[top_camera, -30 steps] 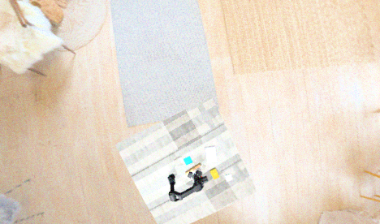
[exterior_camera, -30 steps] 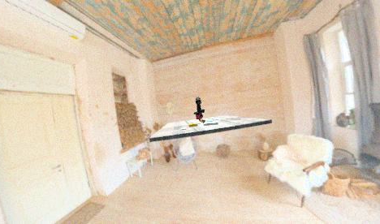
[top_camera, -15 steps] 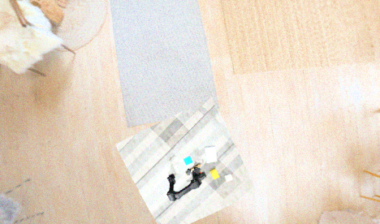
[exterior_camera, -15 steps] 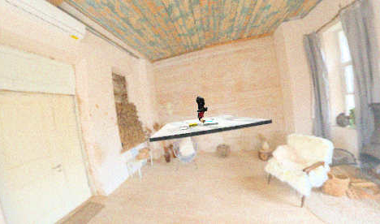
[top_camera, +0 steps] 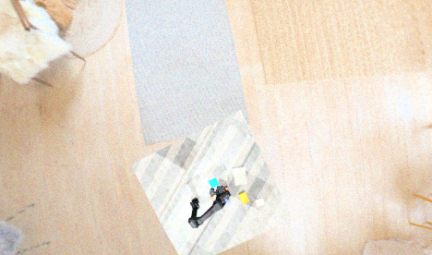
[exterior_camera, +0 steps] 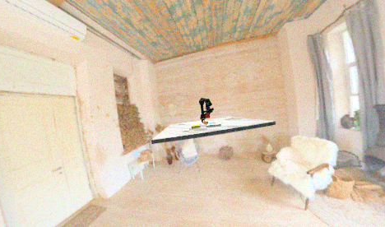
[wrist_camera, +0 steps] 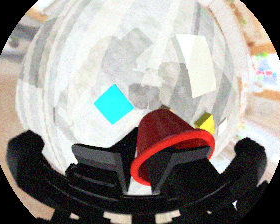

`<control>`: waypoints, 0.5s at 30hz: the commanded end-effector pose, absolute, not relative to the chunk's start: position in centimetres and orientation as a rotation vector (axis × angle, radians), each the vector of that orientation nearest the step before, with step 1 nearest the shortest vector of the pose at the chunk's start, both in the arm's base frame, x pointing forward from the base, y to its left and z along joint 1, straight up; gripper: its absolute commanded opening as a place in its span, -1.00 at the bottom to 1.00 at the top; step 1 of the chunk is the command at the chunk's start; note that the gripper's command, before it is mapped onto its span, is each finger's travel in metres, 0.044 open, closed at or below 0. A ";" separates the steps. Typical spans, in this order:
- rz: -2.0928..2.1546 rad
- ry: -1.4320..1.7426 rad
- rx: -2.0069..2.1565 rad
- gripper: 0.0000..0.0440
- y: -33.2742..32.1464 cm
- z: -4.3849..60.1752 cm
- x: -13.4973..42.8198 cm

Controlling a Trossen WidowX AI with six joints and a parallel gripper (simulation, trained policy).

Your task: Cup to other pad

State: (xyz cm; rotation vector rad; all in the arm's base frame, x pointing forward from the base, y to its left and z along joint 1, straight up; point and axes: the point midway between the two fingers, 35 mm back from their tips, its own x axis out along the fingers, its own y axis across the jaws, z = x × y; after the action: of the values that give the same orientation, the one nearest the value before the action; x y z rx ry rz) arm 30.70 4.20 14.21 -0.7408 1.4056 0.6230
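A dark red cup point(wrist_camera: 158, 125) point(exterior_camera: 207, 116) with a bright red rim is held above the table. My gripper point(wrist_camera: 140, 129) is shut on its wall, with one finger inside the mouth and the other outside. The marbles cannot be seen, and most of the cup's inside is hidden. A cyan pad point(wrist_camera: 113, 104) point(top_camera: 213, 182) lies beyond the fingers, left of the cup in the wrist view. A small blue patch point(top_camera: 227, 200) shows beside the arm in the top view; the arm covers most of that area.
A yellow block point(top_camera: 244, 198) point(wrist_camera: 205, 123) and a small white block point(top_camera: 259, 202) point(wrist_camera: 222, 124) stand right of the cup. A cream panel point(top_camera: 239, 176) point(wrist_camera: 202, 70) lies farther out. A wooden piece point(top_camera: 212, 197) point(exterior_camera: 205, 122) shows partly under the hand. The table point(top_camera: 151, 180) has a grey patchwork top.
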 end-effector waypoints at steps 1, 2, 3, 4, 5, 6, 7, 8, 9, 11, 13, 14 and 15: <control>0.631 1.387 -0.751 -1.00 5.3 14.2 30.6; 0.634 1.383 -0.754 -1.00 5.7 14.1 30.5; 0.638 1.380 -0.758 -1.00 6.0 14.0 30.5; 0.642 1.376 -0.761 -1.00 6.4 14.0 30.4; 0.646 1.373 -0.764 -1.00 6.7 13.9 30.3; 0.650 1.370 -0.767 -1.00 7.1 13.8 30.2; 0.654 1.367 -0.770 -1.00 7.4 13.7 30.1; 0.657 1.365 -0.773 -1.00 7.7 13.6 30.0; 0.661 1.363 -0.776 -1.00 8.1 13.5 29.9; 0.666 1.359 -0.780 -1.00 8.6 13.3 29.7; 0.670 1.357 -0.784 -1.00 9.1 13.0 29.5; 0.672 1.356 -0.785 -1.00 9.3 12.8 29.3; 0.673 1.356 -0.787 -1.00 9.5 12.6 29.2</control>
State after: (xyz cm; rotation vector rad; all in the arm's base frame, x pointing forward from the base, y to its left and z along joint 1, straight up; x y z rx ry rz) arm 29.47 9.05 12.92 -0.7861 1.3588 0.6748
